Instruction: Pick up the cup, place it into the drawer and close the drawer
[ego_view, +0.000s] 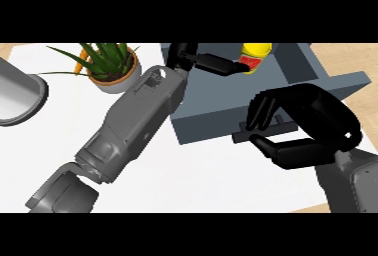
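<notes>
Yellow with a red patch, the cup sits at the frame's upper centre-right, over the open grey-blue drawer, grasped by the left hand. The right hand, at centre right, curls round the drawer's dark handle. A potted plant stands upper left.

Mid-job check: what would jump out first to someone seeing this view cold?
The left hand holding the yellow-and-red cup over the open drawer at top centre. Next, the big black right hand curled round the drawer's handle, lower right; a potted plant sits upper left.
</notes>
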